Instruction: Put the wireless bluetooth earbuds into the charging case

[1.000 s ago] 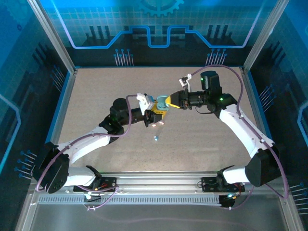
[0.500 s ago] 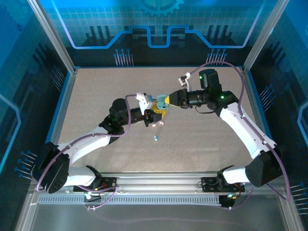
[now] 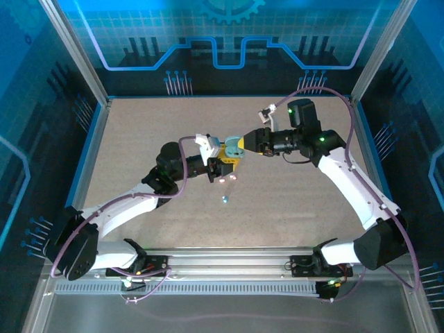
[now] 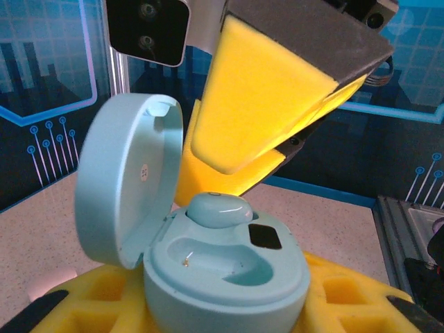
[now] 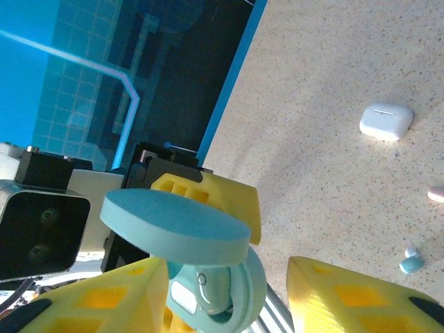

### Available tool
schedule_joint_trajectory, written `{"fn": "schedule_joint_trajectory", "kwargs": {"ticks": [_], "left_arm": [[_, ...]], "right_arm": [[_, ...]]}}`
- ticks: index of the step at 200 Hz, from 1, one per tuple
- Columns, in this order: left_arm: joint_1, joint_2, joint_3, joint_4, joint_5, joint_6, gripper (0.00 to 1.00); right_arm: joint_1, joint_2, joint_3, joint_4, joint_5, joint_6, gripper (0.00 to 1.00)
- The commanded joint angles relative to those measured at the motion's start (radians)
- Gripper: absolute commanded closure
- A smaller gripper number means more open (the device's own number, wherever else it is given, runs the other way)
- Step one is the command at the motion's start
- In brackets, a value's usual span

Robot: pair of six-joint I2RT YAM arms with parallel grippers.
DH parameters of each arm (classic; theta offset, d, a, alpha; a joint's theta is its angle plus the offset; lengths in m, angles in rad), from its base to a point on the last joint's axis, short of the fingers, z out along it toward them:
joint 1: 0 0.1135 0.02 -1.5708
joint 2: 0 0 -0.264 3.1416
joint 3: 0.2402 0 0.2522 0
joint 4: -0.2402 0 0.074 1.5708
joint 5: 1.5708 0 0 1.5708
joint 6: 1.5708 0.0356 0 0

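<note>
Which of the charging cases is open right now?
The pale blue case in the left gripper: its lid stands flipped up, with one earbud seated inside. The white case lies shut on the table.

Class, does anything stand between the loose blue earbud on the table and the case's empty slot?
The empty slot is uncovered, its lid swung back. But the right gripper hangs close above the case, over the way in.

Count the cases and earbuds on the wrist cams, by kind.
Cases: 3 (blue case, white case, pink case)
Earbuds: 3 (seated blue earbud, loose blue earbud, pink earbud)
Total: 6
</note>
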Motion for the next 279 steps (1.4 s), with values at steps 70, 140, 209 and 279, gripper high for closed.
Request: {"fn": "schedule_joint_trajectory", "kwargs": {"ticks": [70,140,209,279], "left_arm": [[0.002,-0.132,-0.042,0.008,-0.247,0.043,0.68],[0.003,-0.248,-0.018,-0.069,-0.265,0.077,0.68],[0.002,-0.287,-0.018,-0.1,-0.256,0.08,0.68],[0.002,-0.292,-0.026,-0.097,-0.264,0.089,0.68]], "right_arm": [[-0.104,-0.253,-0.187,0.016,0.324,-0.001,0.48],[0.025,0.108,-0.283,0.01,0.332,0.014,0.58],[0.252,0.492,-0.052,-0.112,0.472,-0.077,0.58],[0.355,0.699,0.17,-0.306,0.626,-0.181,0.59]]}}
